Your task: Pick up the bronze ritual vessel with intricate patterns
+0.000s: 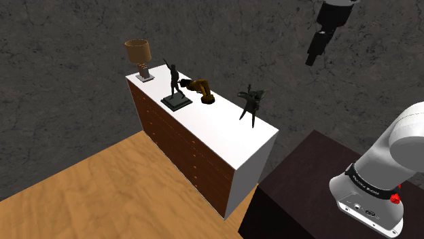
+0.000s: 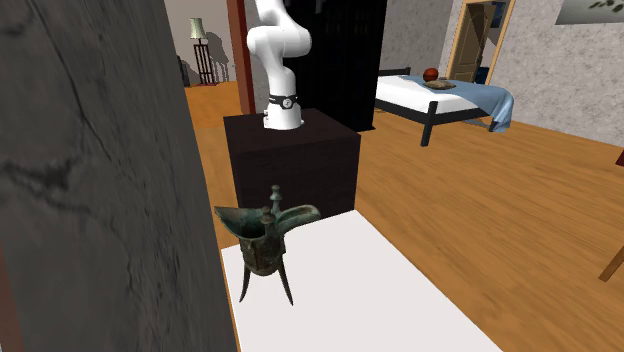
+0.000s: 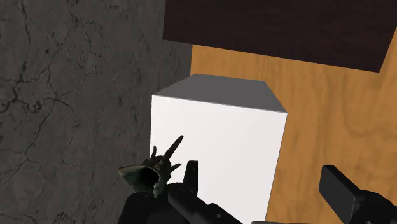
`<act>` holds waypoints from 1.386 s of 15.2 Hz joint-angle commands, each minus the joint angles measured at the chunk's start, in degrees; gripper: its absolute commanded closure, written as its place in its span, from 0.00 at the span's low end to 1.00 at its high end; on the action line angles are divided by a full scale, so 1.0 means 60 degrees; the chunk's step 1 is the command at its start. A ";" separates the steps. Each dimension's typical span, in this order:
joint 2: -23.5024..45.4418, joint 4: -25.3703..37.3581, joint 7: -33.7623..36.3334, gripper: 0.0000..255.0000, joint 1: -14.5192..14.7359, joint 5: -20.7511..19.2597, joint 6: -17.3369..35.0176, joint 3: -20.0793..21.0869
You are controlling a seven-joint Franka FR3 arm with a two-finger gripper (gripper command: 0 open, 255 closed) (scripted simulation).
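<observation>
Jaws: wide open, holding nothing. In the wrist view the two black fingers (image 3: 191,176) stand well apart. In the shoulder view they hang high above the table's end nearest the stand (image 1: 299,193).

Task item: bronze ritual vessel (image 1: 250,103) (image 2: 265,240) (image 3: 153,173), dark green-brown, patterned body, three slim legs, flared spouts, upright. It stands on the white top of the table (image 1: 224,132) (image 2: 390,290) (image 3: 216,133), toward the end nearest the stand and close to the wall-side edge. In the wrist view it lies just outside one finger, not between the two, partly hidden by the hand.

Other items on the same top, in the shoulder view:
- brown-gold curved ornament (image 1: 202,90), nearest neighbour, apart from the vessel with bare top between;
- dark standing figure on a flat base (image 1: 175,87), just beside the ornament;
- shaded lamp (image 1: 138,58) at the far end.

Obstruction: a dark cracked stone wall (image 1: 68,61) (image 2: 90,180) (image 3: 70,95) runs along the table's back, near the vessel.

Edges and room: bare white top lies between the vessel and the front edge, and between it and the end corner. Brown drawer fronts drop to a wooden floor (image 1: 102,183). A strip of floor separates the table's end from the dark stand. The white arm (image 2: 278,60) rises from that stand. A bed (image 2: 440,95) stands well beyond, across open floor.
</observation>
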 commanded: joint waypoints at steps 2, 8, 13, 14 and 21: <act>0.0148 -0.0173 0.0043 0.00 -0.0058 -0.0011 0.0360 -0.0078; 0.1347 -0.0944 0.0270 0.00 -0.0391 -0.0054 0.2560 -0.0549; 0.2728 -0.1214 0.0395 0.00 -0.0622 -0.0004 0.4398 -0.0948; 0.3040 -0.1226 0.0408 0.00 -0.0660 0.0024 0.4758 -0.1028; 0.5475 -0.0914 0.0289 0.00 -0.0810 0.0534 0.7120 -0.1590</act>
